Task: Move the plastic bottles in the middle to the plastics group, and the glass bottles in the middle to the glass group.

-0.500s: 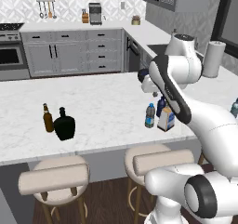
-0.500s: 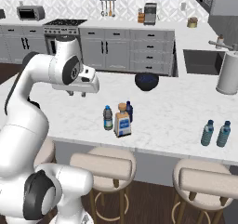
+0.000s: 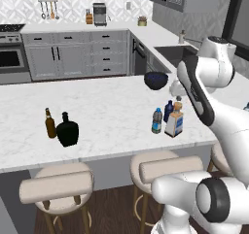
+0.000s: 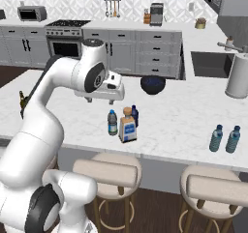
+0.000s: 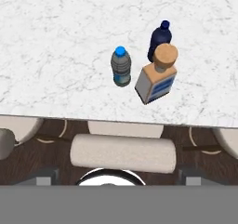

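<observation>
— Where do the middle bottles stand on your desk [image 4: 174, 116]?
— The cork-stoppered bottle [image 4: 128, 124] stands nearest the front edge, the clear bottle [image 4: 112, 123] just left, the solid bottle [image 4: 134, 115] behind. Your two plastics-group bottles [image 4: 224, 138] stand well right; slim bottle [image 3: 50, 123] and flask [image 3: 67, 130] well left.

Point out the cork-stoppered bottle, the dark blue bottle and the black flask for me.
cork-stoppered bottle [image 5: 157, 82], hand view, on its label.
dark blue bottle [image 5: 158, 38], hand view, on its shoulder.
black flask [image 3: 67, 132], left base view, on its round body.

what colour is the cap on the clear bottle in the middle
Bright blue, on the clear plastic bottle; the hand view shows it best, looking down on the cap.
</observation>
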You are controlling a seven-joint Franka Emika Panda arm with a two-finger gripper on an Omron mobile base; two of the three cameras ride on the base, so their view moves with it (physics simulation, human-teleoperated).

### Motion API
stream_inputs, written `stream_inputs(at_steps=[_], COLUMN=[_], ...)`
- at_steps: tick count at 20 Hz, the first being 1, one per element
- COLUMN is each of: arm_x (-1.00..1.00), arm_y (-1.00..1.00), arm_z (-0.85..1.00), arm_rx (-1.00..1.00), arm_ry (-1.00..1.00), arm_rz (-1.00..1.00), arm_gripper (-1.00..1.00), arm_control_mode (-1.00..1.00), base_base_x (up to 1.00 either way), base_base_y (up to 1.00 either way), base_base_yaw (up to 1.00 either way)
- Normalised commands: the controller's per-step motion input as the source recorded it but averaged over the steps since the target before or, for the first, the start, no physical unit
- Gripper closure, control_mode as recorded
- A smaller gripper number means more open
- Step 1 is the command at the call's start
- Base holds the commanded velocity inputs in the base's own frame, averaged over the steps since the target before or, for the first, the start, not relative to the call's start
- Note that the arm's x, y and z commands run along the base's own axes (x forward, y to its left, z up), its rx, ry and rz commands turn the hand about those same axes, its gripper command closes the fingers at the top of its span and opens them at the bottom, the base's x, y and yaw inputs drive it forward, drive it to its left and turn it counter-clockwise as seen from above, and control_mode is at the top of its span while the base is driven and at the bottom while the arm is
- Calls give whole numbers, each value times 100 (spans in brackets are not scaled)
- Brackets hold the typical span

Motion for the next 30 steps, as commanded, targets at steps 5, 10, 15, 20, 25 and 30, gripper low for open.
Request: stream_inputs(at_steps=[5,10,15,20,25,30], arm_x=[26,66,96,85,31,6], arm_y=[-81,-9,0,-5,-18,0], arm_z=[-18,-44,-54,-33,-17,-33], arm_rx=[0,-1,-2,0,0,0], arm_ry=[0,0,0,0,0,0], arm_rz=[1,0,0,0,0,0], arm_gripper=[-100,-100,-100,-100,-100,-100], arm_control_mode=[-100,-100,-100,-100,-100,-100], base_base_x=[0,0,0,0,0,0], base_base_y=[0,0,0,0,0,0], base_base_yaw=[0,0,0,0,0,0])
